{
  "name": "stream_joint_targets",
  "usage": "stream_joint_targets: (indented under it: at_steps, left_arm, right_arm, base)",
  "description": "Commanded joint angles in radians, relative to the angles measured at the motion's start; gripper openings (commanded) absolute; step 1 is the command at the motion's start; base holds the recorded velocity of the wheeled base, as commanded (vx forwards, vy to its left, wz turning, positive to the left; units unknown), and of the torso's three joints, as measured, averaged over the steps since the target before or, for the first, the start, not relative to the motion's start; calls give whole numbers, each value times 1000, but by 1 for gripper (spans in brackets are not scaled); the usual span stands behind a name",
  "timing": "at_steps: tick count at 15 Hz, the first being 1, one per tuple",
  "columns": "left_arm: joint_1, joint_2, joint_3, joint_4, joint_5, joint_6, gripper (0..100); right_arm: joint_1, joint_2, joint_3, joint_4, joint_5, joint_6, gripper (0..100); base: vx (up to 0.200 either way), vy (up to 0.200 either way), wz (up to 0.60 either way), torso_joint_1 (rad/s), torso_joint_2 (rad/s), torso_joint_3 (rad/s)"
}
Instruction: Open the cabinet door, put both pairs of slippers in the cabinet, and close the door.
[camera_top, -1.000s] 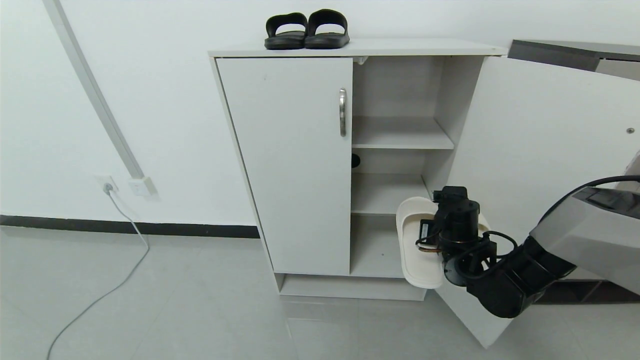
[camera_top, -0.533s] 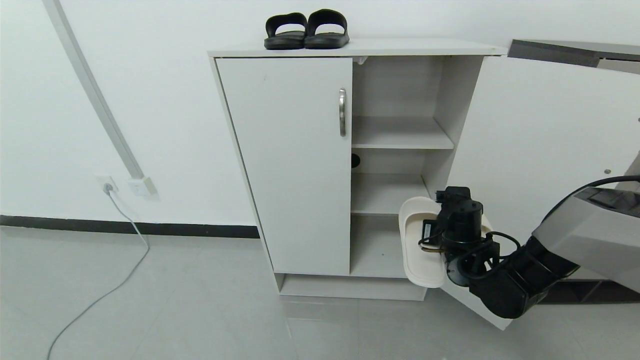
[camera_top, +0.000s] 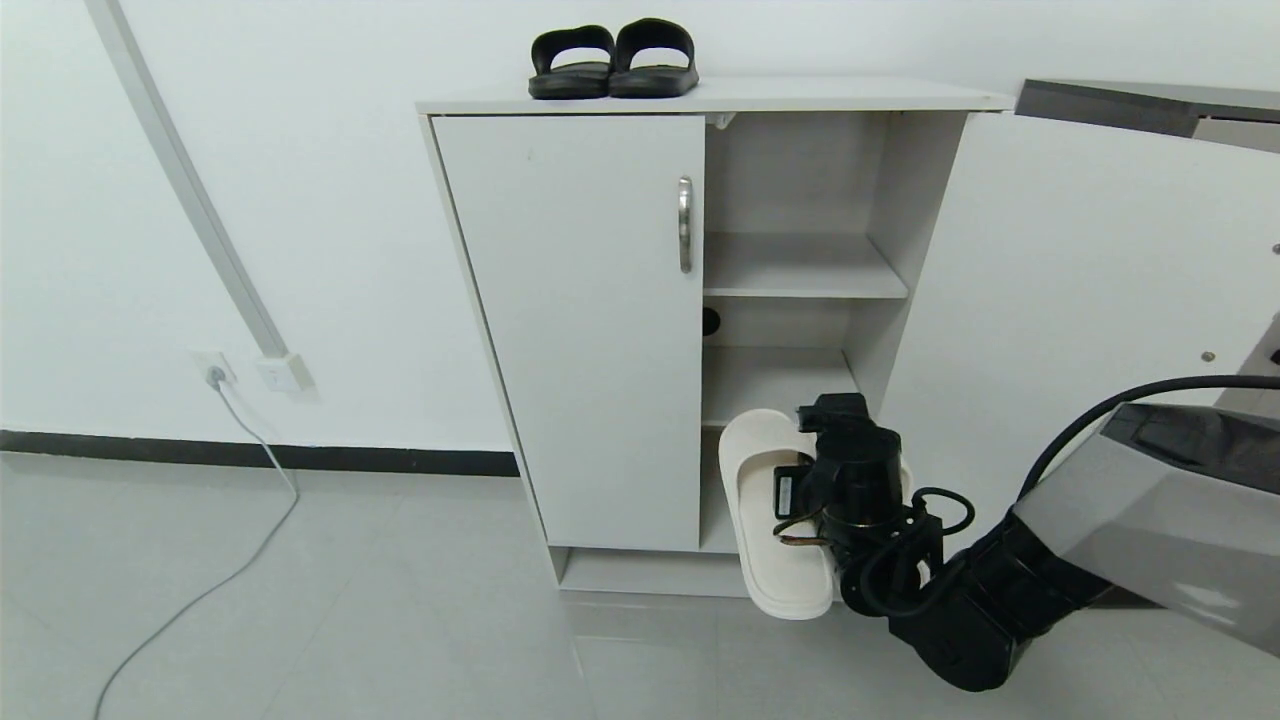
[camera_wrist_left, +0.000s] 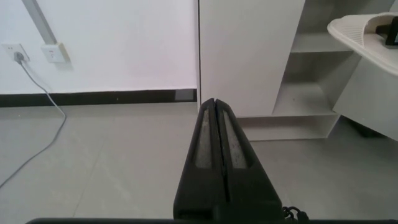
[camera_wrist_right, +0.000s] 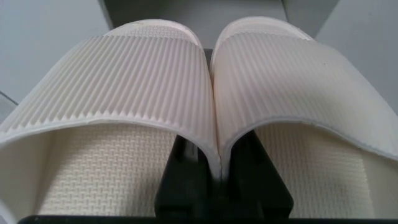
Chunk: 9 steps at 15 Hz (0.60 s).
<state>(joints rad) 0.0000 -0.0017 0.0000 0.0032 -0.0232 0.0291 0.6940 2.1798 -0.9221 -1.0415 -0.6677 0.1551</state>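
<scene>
White wall and grey tiled floor frame a pale cabinet (camera_top: 800, 97) at the centre of the head view. Its left door (camera_top: 570, 330) is closed and its right door (camera_top: 1080, 280) is swung wide.

Over the last second the right gripper (camera_top: 800, 495) has carried the white slippers (camera_top: 770, 520) leftward and lower. They have gone from in front of the open door's edge to the mouth of the bottom compartment, at lower centre of the frame. I take this as lining up to slide the pair onto the lowest shelf, so the first placing is close but not done. The black slippers (camera_top: 613, 62) sit on the cabinet top, at top centre, not yet handled.

The right wrist view shows what the head view hides. The jaws are clenched on the two inner strap edges, holding both white slippers side by side, ribbed straps up. The left wrist view shows the left gripper (camera_wrist_left: 214, 143) hanging over bare floor, jaws pressed together on nothing. It also shows the lower shelves from a low angle, with the white pair at its upper right.
</scene>
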Motion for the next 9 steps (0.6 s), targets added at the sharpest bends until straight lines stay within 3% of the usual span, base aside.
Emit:
stream_joint_targets:
  at_steps: [1,9]
  left_arm:
    - [0,2,0,0,0,0,0]
    - [0,2,0,0,0,0,0]
  right_arm:
    - [7,28,-1,-8,0,1,0]
    - [4,40,-1,-11,-3,0,0]
  base:
    - [0,0,0,0,0,0]
    - [0,0,0,0,0,-11]
